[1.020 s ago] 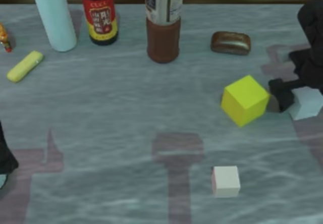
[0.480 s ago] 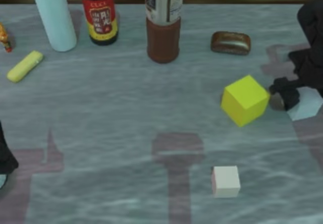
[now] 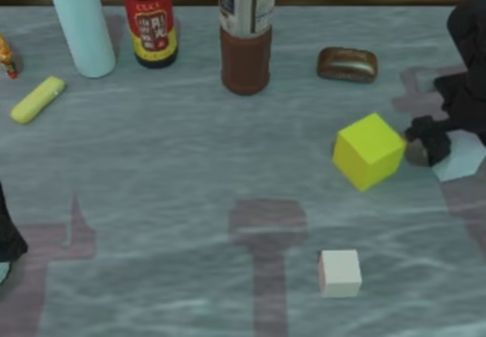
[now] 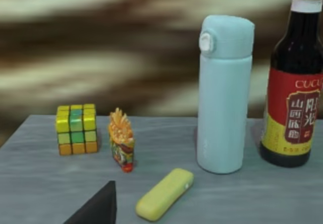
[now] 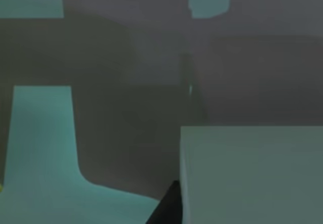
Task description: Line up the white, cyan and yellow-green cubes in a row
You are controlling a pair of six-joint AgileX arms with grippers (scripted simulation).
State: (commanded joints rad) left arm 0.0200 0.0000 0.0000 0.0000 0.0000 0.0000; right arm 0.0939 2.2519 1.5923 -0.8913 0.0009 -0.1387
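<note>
Right gripper point(image 3: 437, 143) at cyan cube point(image 3: 465, 162)

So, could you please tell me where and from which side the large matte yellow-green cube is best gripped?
Probably from straight above, fingers closing on two opposite vertical faces of the large matte yellow-green cube. It sits turned at an angle to the table edges, so the wrist should rotate to match its sides. The right gripper is close beside it, over the pale cyan cube; the cube's other sides are unobstructed.

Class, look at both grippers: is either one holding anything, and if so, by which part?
The right gripper is down at the cyan cube, but a grip cannot be told. The left gripper is partly in view at the table's left edge.
</note>
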